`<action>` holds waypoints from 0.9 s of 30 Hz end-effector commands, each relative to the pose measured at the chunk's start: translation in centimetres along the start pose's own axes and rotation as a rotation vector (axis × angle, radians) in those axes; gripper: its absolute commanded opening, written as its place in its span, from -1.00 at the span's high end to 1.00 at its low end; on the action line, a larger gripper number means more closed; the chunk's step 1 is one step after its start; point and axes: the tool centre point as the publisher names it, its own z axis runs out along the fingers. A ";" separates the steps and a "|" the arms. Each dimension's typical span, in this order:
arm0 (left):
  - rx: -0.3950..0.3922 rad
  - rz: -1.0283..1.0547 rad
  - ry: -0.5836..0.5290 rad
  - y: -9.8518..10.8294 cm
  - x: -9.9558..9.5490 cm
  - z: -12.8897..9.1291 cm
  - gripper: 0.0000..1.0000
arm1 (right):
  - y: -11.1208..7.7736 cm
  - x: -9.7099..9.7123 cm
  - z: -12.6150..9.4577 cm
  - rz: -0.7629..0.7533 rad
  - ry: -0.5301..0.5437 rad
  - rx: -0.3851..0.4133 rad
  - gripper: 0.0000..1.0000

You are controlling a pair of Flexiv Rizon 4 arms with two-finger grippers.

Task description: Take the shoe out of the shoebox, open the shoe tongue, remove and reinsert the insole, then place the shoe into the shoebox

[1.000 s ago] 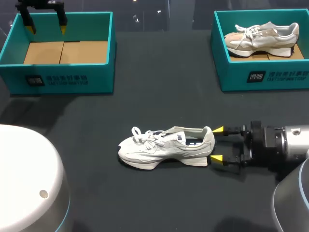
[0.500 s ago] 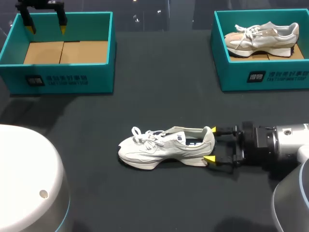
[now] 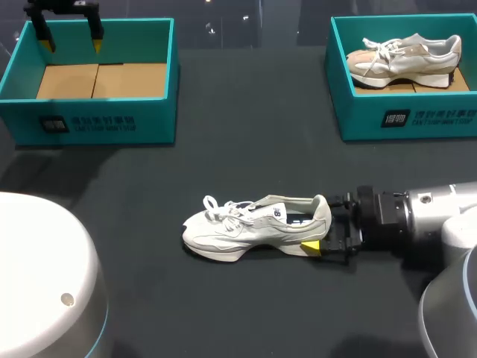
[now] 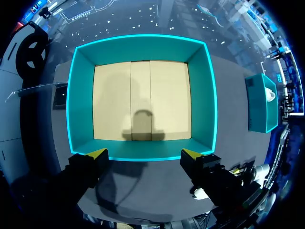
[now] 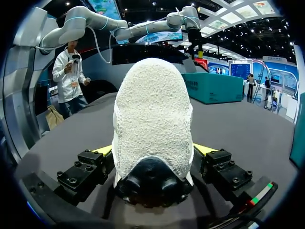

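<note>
A white shoe (image 3: 253,224) lies on its sole in the middle of the dark table, toe to the left. My right gripper (image 3: 322,224) is at its heel, open, with one finger on each side. In the right wrist view the fleecy heel (image 5: 152,119) sits between the fingertips (image 5: 102,150) of the right gripper (image 5: 152,150). My left gripper (image 3: 71,43) hangs open over the back of the empty teal shoebox (image 3: 97,119) at the far left. In the left wrist view the left gripper (image 4: 144,153) is above that shoebox's (image 4: 140,47) near wall, with nothing in it.
A second teal shoebox (image 3: 406,115) at the far right holds another white and beige shoe (image 3: 402,60). That shoebox (image 4: 262,102) also shows in the left wrist view, off to the side. A white rounded robot part (image 3: 45,276) fills the near left corner.
My right gripper has slid left along the table, from just behind the shoe to straddling its heel. The shoe and the left arm have not moved.
</note>
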 end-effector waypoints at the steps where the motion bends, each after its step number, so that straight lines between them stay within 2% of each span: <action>1: -0.001 0.000 -0.001 0.0 0.0 0.0 -1.00 | -0.1 -0.2 1.3 0.000 0.010 0.007 -1.00; 13: -0.001 0.000 -0.001 0.0 0.0 0.0 -1.00 | 0.0 0.4 2.5 -0.010 0.032 0.014 -1.00; 14: -0.001 0.000 -0.001 0.0 0.0 0.0 -1.00 | 0.0 0.4 2.6 -0.012 0.034 0.014 -0.43; 15: -0.001 0.000 -0.001 0.0 0.0 0.0 -1.00 | 0.0 0.4 2.6 -0.014 0.034 0.014 0.27; 16: -0.001 0.000 -0.001 0.0 0.0 0.0 -1.00 | 0.0 0.4 2.6 -0.014 0.034 0.014 0.73; 17: -0.001 0.000 -0.001 0.0 0.0 0.0 -1.00 | 0.0 0.4 2.7 -0.016 0.034 0.014 1.00; 27: -0.001 0.000 -0.001 0.0 0.0 0.0 -1.00 | 0.3 -0.1 1.9 -0.033 0.056 0.022 1.00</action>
